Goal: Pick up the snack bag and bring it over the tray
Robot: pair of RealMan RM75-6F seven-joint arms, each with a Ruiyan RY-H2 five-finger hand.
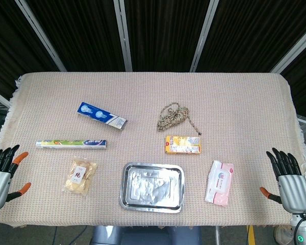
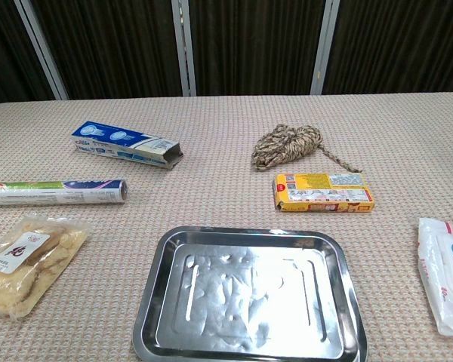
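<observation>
The snack bag [image 1: 80, 176] [image 2: 24, 262] is a clear pouch of pale biscuits with a white label, lying flat on the cloth left of the tray. The empty metal tray [image 1: 152, 203] [image 2: 245, 344] sits at the front middle of the table. My left hand [image 1: 1, 172] hovers at the table's left edge, fingers spread, holding nothing, well left of the bag. My right hand [image 1: 288, 177] is at the right edge, also open and empty. Neither hand shows in the chest view.
A blue toothpaste box [image 1: 101, 115] [image 2: 126, 145] and a long foil-wrap box [image 1: 71, 144] [image 2: 54, 191] lie behind the bag. A coil of rope [image 1: 173, 116] [image 2: 289, 145], a yellow box [image 1: 183, 144] [image 2: 324, 192] and a wet-wipes pack [image 1: 219, 182] [image 2: 445, 271] lie on the right side.
</observation>
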